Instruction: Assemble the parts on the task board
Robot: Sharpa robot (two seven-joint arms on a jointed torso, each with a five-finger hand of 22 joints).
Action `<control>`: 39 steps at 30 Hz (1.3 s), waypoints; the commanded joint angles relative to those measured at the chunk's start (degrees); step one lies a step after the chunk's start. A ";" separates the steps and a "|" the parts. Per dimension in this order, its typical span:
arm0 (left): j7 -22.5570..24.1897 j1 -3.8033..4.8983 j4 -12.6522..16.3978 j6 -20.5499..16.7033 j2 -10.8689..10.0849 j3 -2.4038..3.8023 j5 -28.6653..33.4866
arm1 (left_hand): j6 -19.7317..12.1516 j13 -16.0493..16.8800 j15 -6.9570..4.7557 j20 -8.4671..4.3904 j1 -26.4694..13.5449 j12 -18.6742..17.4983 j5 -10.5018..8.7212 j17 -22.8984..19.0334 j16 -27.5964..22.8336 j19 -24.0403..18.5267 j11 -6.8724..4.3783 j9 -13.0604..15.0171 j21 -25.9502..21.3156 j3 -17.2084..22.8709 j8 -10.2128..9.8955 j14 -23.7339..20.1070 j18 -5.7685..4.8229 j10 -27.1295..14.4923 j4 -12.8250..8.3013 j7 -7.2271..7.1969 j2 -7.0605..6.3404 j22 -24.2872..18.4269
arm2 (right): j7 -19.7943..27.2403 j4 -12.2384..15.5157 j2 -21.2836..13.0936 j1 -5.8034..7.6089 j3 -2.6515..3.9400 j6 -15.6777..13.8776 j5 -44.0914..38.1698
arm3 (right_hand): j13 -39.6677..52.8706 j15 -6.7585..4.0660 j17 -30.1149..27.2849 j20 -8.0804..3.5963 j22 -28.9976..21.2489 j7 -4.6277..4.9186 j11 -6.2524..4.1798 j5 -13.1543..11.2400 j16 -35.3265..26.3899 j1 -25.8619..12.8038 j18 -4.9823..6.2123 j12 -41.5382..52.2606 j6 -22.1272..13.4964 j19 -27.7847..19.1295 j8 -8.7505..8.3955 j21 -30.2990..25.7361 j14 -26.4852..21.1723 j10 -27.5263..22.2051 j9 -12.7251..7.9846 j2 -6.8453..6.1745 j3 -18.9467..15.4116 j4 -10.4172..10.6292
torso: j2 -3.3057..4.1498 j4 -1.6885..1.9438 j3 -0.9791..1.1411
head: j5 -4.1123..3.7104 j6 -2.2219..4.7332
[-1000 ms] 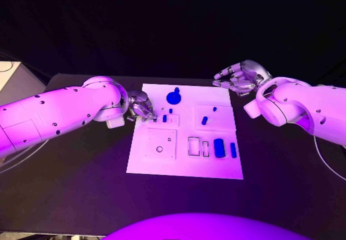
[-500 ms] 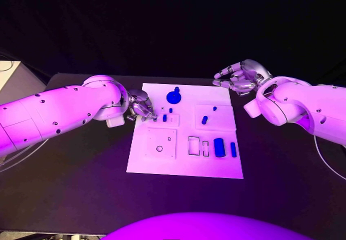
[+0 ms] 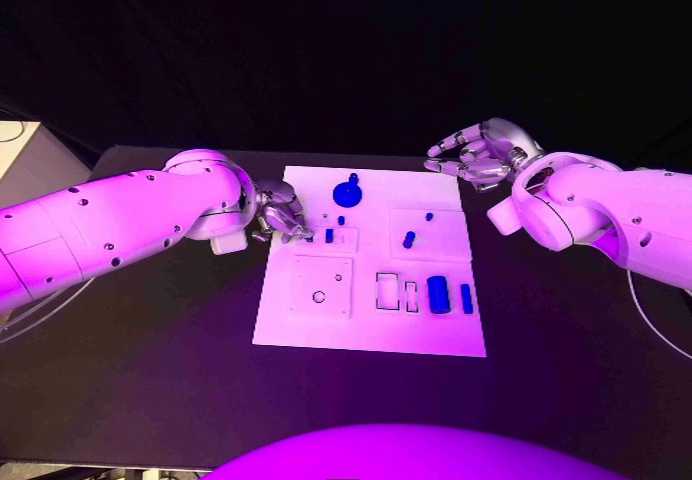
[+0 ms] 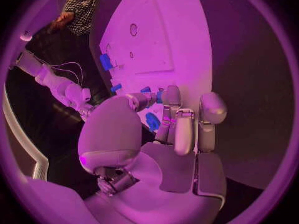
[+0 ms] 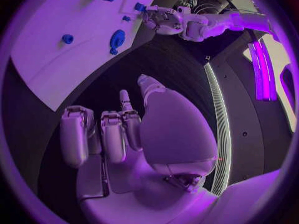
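White task board (image 3: 368, 325) on the black counter (image 3: 173, 380), blue parts (image 3: 437, 295) mostly loose beside open slots, assembly barely begun; my left hand (image 3: 283, 218) curls at its left edge, hold unclear; my right hand (image 3: 476, 152), half-curled and empty, hovers beyond.

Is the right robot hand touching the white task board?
Apart. In the head view the right robot hand sits off the task board, beyond its far right corner, with dark table between them.
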 commanded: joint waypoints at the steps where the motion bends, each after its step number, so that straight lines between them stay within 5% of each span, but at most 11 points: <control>1: -0.03 -0.15 -0.08 1.97 0.09 -0.13 -0.44 | 0.33 -0.08 -0.40 -0.23 -0.24 0.33 0.46 10.21 0.45 0.12 -0.30 -0.09 0.35 10.90 0.25 4.07 -0.43 0.30 -11.39 -0.06 0.48 0.12 | 0.19 -0.02 0.03 0.02 0.02 0.64 -0.39 | 10.80 0.10 10.75 0.03 7.46 0.02 0.10 0.17 -0.38 -0.54 1.17 -0.17 -0.29 2.10 0.29 -0.20 4.72 1.41 0.02 -0.08 0.22 -0.02 | 0.02 -0.07 -0.01 | 0.02 -0.08; 29: -0.23 0.25 -1.33 3.10 0.90 0.21 1.69 | 0.71 -0.19 -0.45 -0.27 -0.67 0.42 0.79 10.73 0.73 0.03 -0.36 -0.38 0.37 11.39 0.28 4.30 -0.40 0.48 -12.06 -0.13 0.37 0.07 | 0.17 -0.06 0.08 0.02 0.02 0.73 -0.40 | 10.80 0.10 10.75 0.03 7.46 0.02 0.10 0.17 -0.38 -0.54 1.17 -0.17 -0.29 2.10 0.29 -0.20 4.72 1.41 0.02 -0.08 0.22 -0.02 | 0.02 -0.05 0.04 | -0.23 -0.37; 39: -1.04 2.02 -4.15 7.95 2.29 0.43 9.08 | 0.79 -0.22 -0.46 -0.29 -0.82 0.43 0.87 10.65 0.70 -0.07 -0.37 -0.46 0.31 11.55 0.29 4.26 -0.37 0.52 -12.22 -0.14 0.35 -0.07 | 0.16 -0.20 0.27 0.02 0.03 0.78 -0.43 | 10.80 0.10 10.75 0.03 7.46 0.02 0.10 0.17 -0.38 -0.54 1.17 -0.17 -0.29 2.10 0.29 -0.20 4.72 1.41 0.02 -0.08 0.22 -0.02 | 0.00 -0.04 0.04 | -0.27 -0.18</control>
